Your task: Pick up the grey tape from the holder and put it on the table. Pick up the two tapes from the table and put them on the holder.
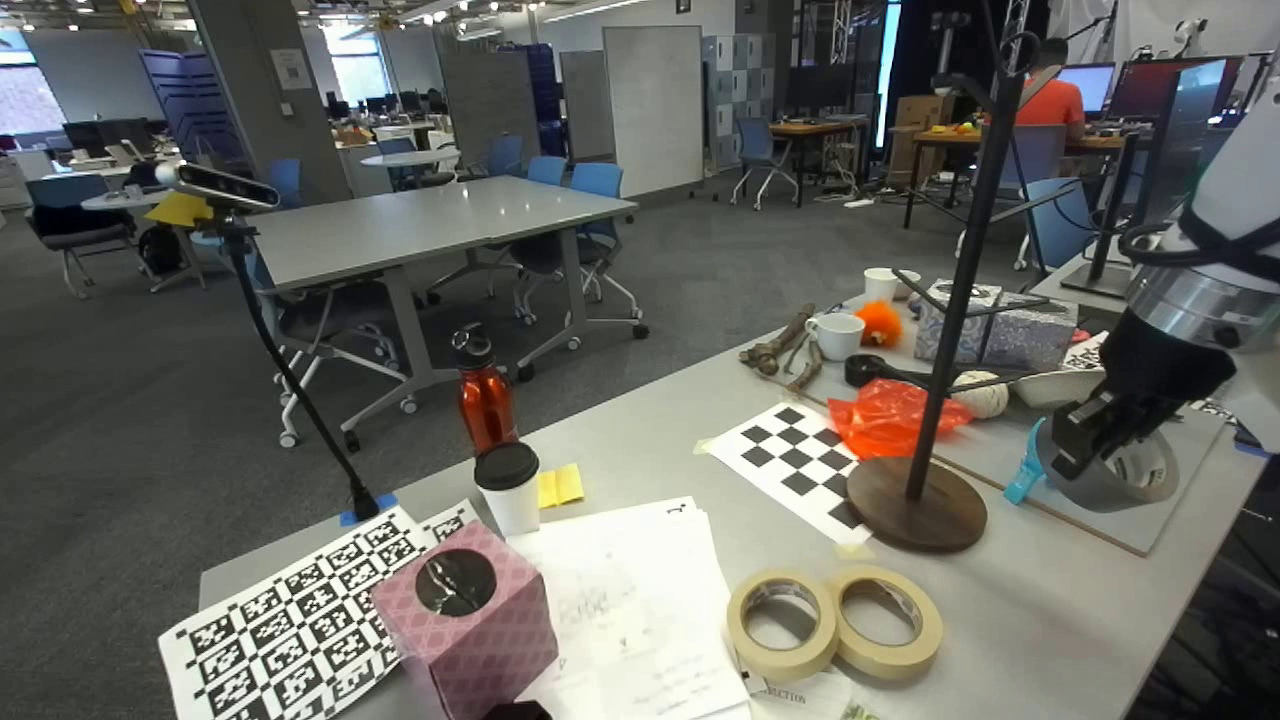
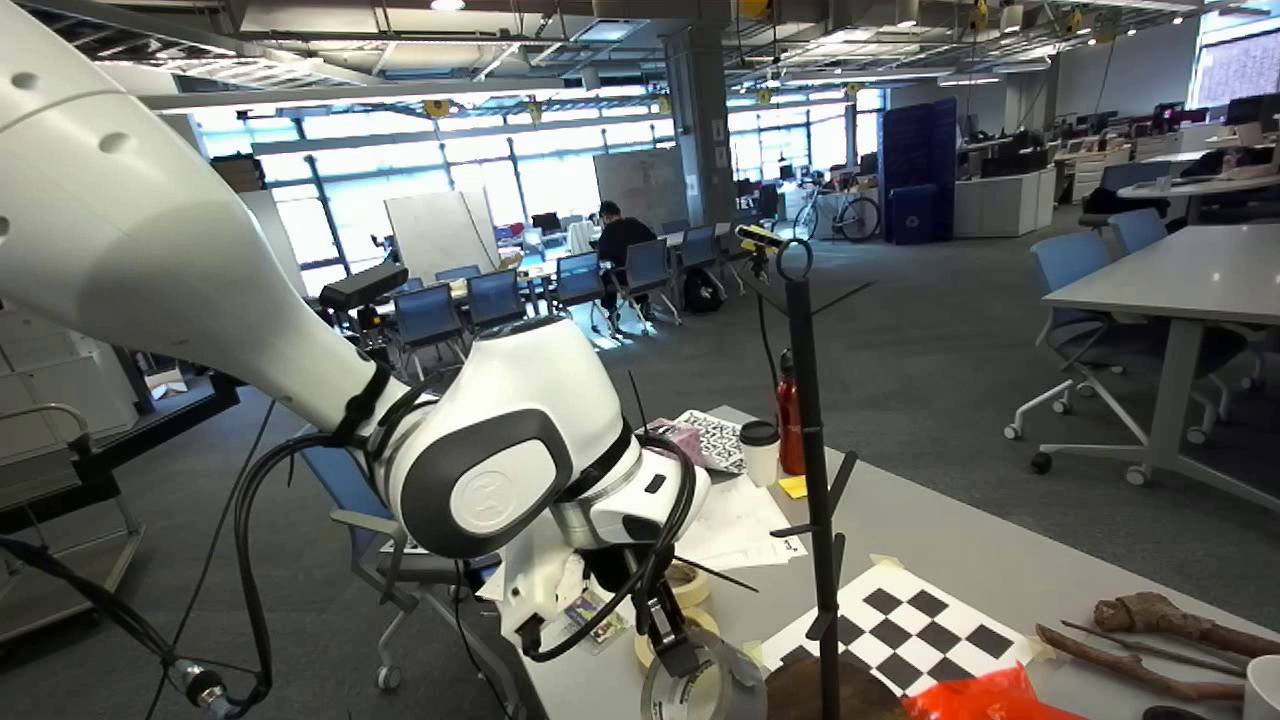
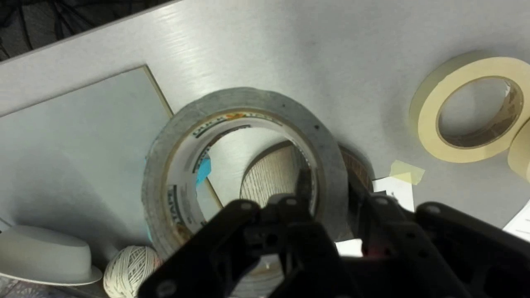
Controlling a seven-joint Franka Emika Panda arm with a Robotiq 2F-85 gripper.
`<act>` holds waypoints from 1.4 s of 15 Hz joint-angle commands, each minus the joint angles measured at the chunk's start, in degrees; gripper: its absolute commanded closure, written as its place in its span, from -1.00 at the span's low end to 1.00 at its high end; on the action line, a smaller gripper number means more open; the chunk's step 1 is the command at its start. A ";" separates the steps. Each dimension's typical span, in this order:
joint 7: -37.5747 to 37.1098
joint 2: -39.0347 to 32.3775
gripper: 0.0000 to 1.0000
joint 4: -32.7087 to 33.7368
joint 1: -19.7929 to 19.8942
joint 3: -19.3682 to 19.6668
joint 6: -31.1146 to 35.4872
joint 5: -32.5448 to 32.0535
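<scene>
Beside and clear of the thin black round-based pole [image 1: 952, 330], tool [image 1: 1076, 455] is clamped on the wall of the thick dark-grey duct-tape roll [image 3: 248, 98]. Judged step: set-down. Next: lower onto counter [image 1: 1050, 610], release; two cream masking-tape rings [image 1: 785, 663] should follow.

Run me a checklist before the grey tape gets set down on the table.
1. Pincer shut on the grey tape: ok, it clamps the ring's wall.
2. Grey tape off the holder: ok, both exterior views show it to one side of the pole.
3. Holder standing: ok, upright on the table.
4. Only bare table below the ring: not ok, through the hole the wrist view also shows the edge of the grey board, a light-blue piece and part of the holder's base.
5. Gap under the grey tape: cannot tell how much.
6. Two cream tapes off the holder: ok, close together on the table.
</scene>
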State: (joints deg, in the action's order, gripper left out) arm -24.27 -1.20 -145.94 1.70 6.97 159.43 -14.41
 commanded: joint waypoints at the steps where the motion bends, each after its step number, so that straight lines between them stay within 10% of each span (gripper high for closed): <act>1: 3.52 -1.41 0.88 0.82 0.41 -1.39 -1.51 4.04; 21: 8.17 -15.75 0.88 7.84 -2.21 -4.86 -1.42 11.71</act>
State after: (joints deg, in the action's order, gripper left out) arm -18.02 -14.21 -141.22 0.64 1.89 159.27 -4.39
